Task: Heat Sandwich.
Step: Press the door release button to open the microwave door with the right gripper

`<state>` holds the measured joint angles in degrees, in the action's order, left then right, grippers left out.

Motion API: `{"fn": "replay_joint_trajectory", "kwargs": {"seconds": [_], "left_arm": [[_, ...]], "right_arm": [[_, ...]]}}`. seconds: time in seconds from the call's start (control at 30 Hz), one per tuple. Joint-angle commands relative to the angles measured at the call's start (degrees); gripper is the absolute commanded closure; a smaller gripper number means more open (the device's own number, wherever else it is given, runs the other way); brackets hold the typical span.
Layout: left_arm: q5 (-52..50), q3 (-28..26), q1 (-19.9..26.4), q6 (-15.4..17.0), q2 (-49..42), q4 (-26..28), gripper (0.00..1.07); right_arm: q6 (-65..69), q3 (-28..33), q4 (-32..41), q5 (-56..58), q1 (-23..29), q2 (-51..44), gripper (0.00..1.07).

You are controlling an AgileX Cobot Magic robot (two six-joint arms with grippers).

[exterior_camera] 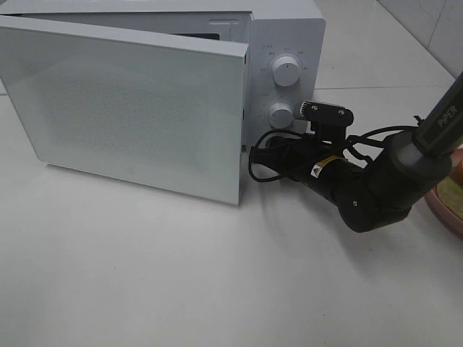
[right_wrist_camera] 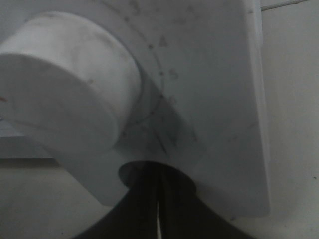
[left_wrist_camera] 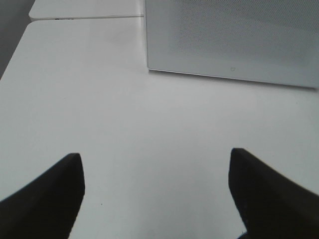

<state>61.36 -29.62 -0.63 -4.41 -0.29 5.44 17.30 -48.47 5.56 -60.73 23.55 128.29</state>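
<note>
The right gripper [right_wrist_camera: 158, 211] has its two dark fingers pressed flat together with nothing between them, their tips at the bottom edge of the control panel [right_wrist_camera: 219, 99] of the microwave [exterior_camera: 289, 25], just under the lower knob [right_wrist_camera: 65, 84] (whether they actually touch the panel I cannot tell). The left gripper [left_wrist_camera: 157, 194] hangs with its fingers spread wide and empty over the white table [left_wrist_camera: 149, 114], facing the swung-open door [exterior_camera: 130, 101]. The sandwich [exterior_camera: 457, 173] shows only as a greenish-yellow sliver on the pink plate [exterior_camera: 441, 210] at the far right edge of the high view, partly hidden by the right arm [exterior_camera: 376, 188] and well apart from the microwave.
</note>
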Motion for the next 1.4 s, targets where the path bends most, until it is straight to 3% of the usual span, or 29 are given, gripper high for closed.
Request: {"fn": "replay_joint_trajectory", "kwargs": {"seconds": [0.03, 0.83, 1.2, 1.4], "left_arm": [[-0.1, 0.1, -0.2, 0.3, -0.2, 0.2, 0.31], [-0.1, 0.1, -0.2, 0.3, -0.2, 0.2, 0.31], [-0.1, 0.1, -0.2, 0.3, -0.2, 0.2, 0.31], [-0.1, 0.1, -0.2, 0.3, -0.2, 0.2, 0.31]], "right_arm": [[0.2, -3.9, 9.5, -13.1, -3.6, -0.9, 1.07], [0.8, -3.9, 9.2, -12.3, -3.6, -0.9, 1.07], [0.7, -3.7, 0.6, -10.3, -3.5, -1.4, 1.07], [0.7, -0.7, 0.3, -3.8, -3.5, -5.0, 1.07]]}}
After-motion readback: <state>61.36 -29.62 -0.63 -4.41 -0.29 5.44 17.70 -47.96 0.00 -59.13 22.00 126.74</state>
